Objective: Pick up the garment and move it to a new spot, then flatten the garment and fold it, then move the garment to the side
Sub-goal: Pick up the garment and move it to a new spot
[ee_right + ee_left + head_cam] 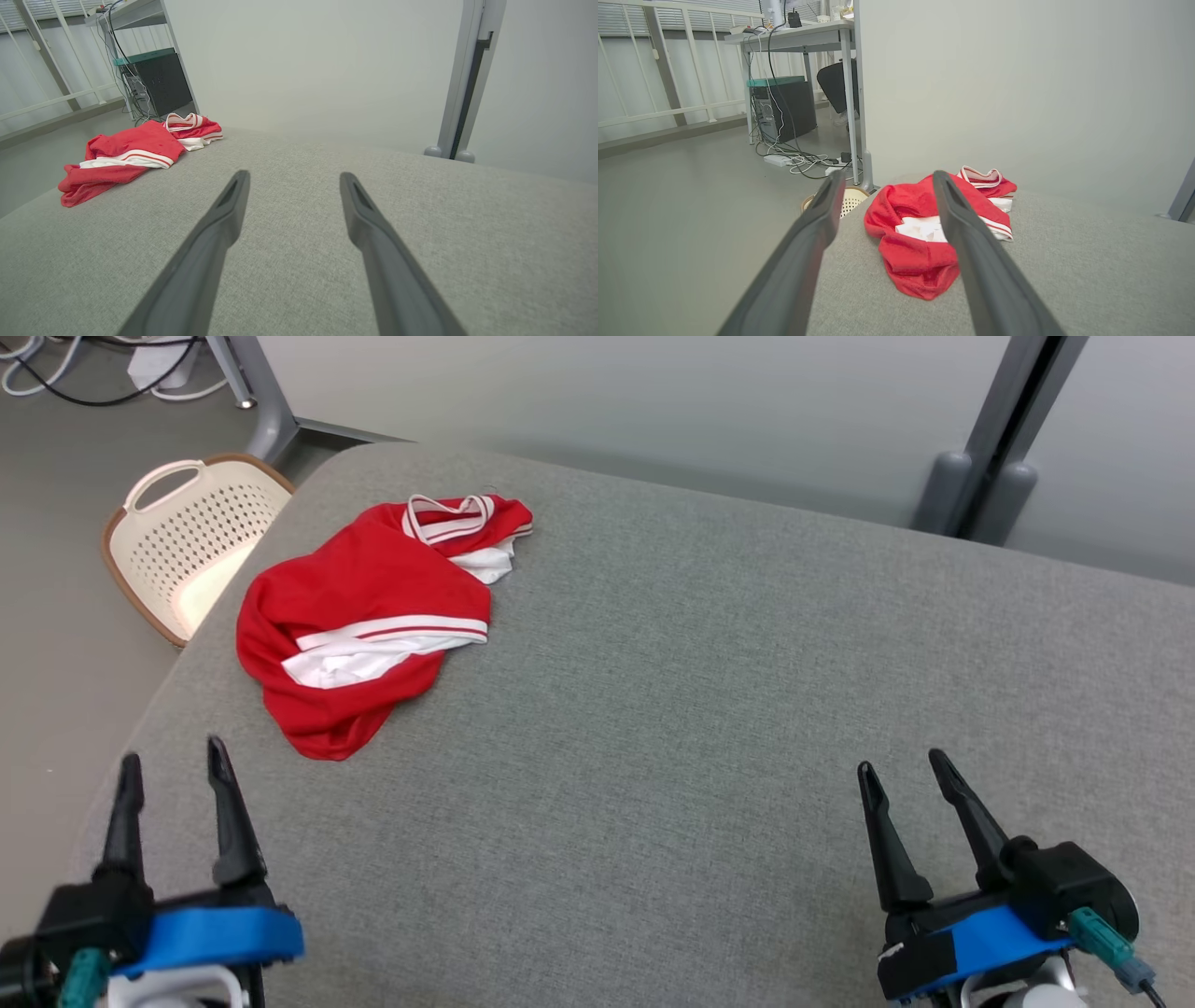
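Left gripper, at the lower left of the head view: its two dark fingers stand spread apart, hold nothing, and hover above the near left edge of the grey fabric-covered surface. Right gripper, at the lower right: fingers likewise spread and empty, above the near right part of the same surface. Both point away from the robot, and neither touches the cloth. The garment, red with white bands and red-and-white striped trim, lies crumpled on the far left part of the surface, close to its left edge. It is ahead of the left gripper and well apart from the right one. In the left wrist view it lies just beyond the fingertips, partly hidden by the right-hand finger. In the right wrist view it sits far off at the upper left. What kind of garment it is cannot be told with certainty from the bunched folds. A striped, ribbed opening, possibly a neck or waistband, lies at its far end. Beyond the left edge of the surface, a cream perforated basket with a brown rim stands on the floor, just beside the garment's corner. Farther out are a desk, a dark computer tower beneath it, loose cables, and pale partition panels joined by a grey post.
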Motion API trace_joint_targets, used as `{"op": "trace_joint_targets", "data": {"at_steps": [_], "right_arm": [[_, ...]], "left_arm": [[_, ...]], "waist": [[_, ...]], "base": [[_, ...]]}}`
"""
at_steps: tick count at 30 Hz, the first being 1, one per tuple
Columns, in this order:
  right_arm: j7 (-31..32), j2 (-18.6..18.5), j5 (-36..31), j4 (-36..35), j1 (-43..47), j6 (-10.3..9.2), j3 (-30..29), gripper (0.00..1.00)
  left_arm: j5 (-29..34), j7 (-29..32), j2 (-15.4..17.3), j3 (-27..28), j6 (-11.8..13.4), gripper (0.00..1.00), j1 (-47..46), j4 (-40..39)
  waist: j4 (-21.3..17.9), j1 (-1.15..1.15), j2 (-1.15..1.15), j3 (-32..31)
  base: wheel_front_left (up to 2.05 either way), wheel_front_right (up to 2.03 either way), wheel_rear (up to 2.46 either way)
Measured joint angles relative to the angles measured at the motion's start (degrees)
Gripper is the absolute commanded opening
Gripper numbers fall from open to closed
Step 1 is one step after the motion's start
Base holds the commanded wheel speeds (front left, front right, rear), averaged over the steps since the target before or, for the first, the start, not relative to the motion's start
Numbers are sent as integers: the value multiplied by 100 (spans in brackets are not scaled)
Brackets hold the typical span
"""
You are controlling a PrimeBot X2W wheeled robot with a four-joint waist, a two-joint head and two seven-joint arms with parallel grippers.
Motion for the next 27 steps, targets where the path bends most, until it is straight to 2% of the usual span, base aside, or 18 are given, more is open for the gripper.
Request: {"op": "trace_joint_targets", "data": {"at_steps": [7, 13, 22, 27], "right_arm": [[120, -34, -129, -428, -294, 0, 60, 100], [259, -115, -275, -958, -528, 0, 101, 100], [471, -131, -446, -1869, -755, 0, 24, 100], [528, -131, -480, -2149, -761, 0, -59, 100]], "left_arm": [[-132, 0, 198, 229, -113, 100, -978, 201], [-278, 1, 623, 511, -203, 100, -2182, 720], [-275, 0, 1457, 610, -326, 100, -3721, 1940], [-310, 107, 1694, 365, -421, 100, -4350, 2909]], "waist": [[-244, 0, 0, 348], [-582, 1, 0, 832], [-1165, 1, 0, 1748], [-1404, 1, 0, 2232]], "base": [[0, 0, 0], [0, 0, 0], [0, 0, 0], [0, 0, 0]]}}
